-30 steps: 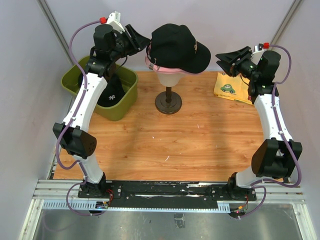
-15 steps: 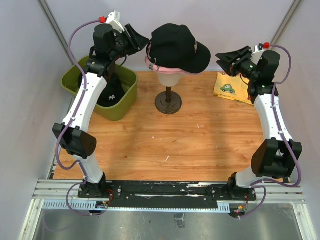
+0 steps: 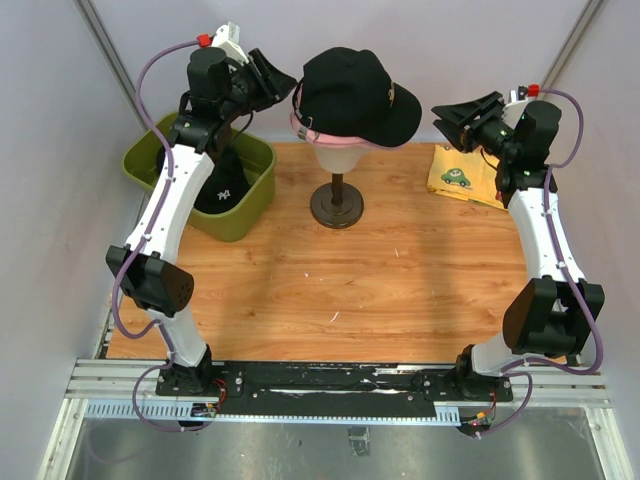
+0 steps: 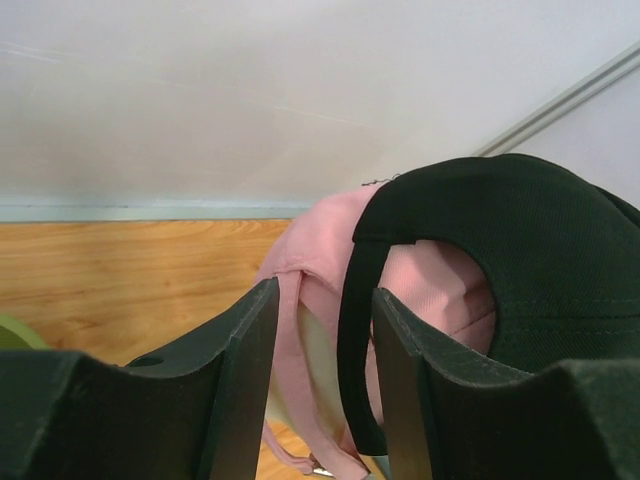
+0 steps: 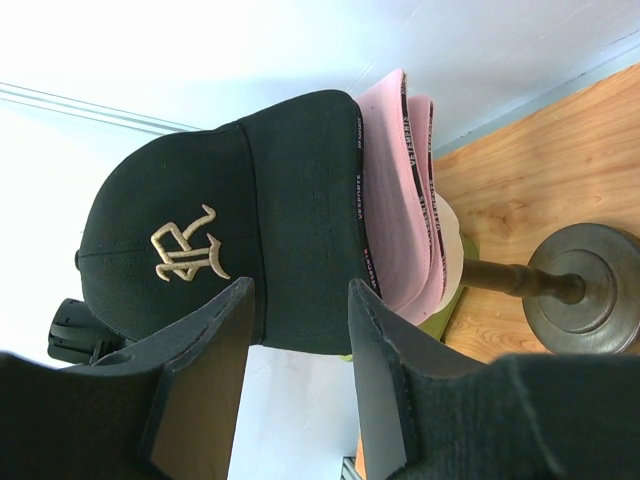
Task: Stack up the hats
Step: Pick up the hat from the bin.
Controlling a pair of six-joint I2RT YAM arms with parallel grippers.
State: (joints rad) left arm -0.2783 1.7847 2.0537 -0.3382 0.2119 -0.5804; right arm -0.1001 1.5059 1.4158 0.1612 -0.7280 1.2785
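Atop the mannequin head the black hat sits over the pink hat, unmoved; left pincer and right pincer flank it, half-open and empty, scarcely shifted, so placement looks finished

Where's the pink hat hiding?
In the top view, the pink hat sits at the back middle of the table, on the mannequin head, tucked under the black hat, right of the green bin.
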